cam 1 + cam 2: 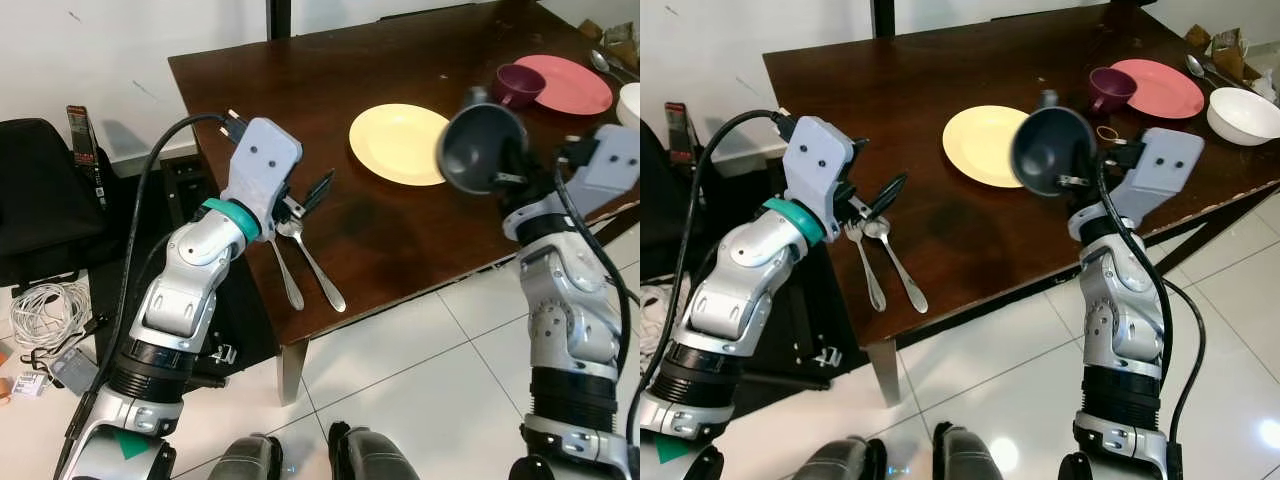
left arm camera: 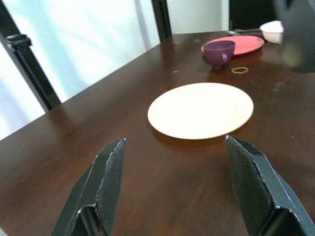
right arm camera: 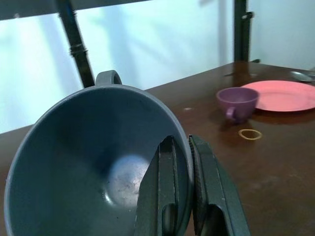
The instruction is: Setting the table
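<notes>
My right gripper (image 1: pixel 508 177) is shut on the rim of a dark grey cup (image 1: pixel 478 148), holding it tilted above the table's front edge, right of the yellow plate (image 1: pixel 398 143). The right wrist view has the fingers (image 3: pixel 170 187) pinching the cup's wall (image 3: pixel 83 162). The left gripper (image 1: pixel 306 198) stands open just above a fork (image 1: pixel 288 275) and a spoon (image 1: pixel 322 268) lying side by side near the dark table's (image 1: pixel 260 90) front left corner. In the left wrist view its fingers (image 2: pixel 106 187) frame the yellow plate (image 2: pixel 201 110).
A purple cup (image 1: pixel 518 84), a pink plate (image 1: pixel 568 85), a white bowl (image 1: pixel 1243 115) and another spoon (image 1: pixel 1196 66) sit at the far right. A rubber band (image 3: pixel 250 133) lies near the purple cup. A black bag (image 1: pixel 40 200) and cables (image 1: pixel 45 305) are at left.
</notes>
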Available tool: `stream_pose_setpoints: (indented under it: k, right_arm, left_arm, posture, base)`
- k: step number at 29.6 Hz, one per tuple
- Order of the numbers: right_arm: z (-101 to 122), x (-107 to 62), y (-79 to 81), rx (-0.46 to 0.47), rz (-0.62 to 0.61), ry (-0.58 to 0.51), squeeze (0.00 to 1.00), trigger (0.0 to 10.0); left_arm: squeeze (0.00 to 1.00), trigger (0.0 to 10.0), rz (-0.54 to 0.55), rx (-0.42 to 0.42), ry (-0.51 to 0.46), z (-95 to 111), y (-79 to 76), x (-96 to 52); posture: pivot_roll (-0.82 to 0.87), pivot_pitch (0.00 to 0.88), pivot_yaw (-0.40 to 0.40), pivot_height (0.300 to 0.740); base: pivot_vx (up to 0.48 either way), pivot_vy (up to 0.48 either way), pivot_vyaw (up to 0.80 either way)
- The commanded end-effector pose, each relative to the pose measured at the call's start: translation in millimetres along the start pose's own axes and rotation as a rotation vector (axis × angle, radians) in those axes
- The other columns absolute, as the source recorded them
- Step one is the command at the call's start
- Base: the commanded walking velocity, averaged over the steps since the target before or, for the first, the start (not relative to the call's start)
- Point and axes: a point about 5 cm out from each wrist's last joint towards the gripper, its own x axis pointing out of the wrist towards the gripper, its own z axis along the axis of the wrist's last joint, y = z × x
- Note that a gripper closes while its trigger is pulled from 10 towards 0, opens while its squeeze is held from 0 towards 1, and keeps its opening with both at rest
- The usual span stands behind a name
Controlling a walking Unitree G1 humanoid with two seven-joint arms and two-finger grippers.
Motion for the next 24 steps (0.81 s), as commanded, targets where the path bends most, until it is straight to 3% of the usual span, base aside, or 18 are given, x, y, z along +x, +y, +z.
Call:
stream_pose_setpoints:
  k: [1, 24]
  right_arm:
    - [2.0, -1.6, -3.9, -0.004, -0.03, -0.018, 0.0, 10.0]
    - [0.8, 0.8, -10.6, -0.012, -0.129, -0.02, 0.0, 10.0]
  left_arm:
    - [0.0, 10.0, -0.005, -0.019, 0.01, -3.4, -2.7, -1.9]
    - [0.0, 10.0, 0.021, -0.028, 0.003, 0.2, -4.0, -0.2]
  posture:
    - [-0.01, 0.04, 0.025, 0.74]
    - [-0.01, 0.039, 0.024, 0.74]
  base:
    - [-0.386, 0.0, 0.0]
    - [-0.404, 0.0, 0.0]
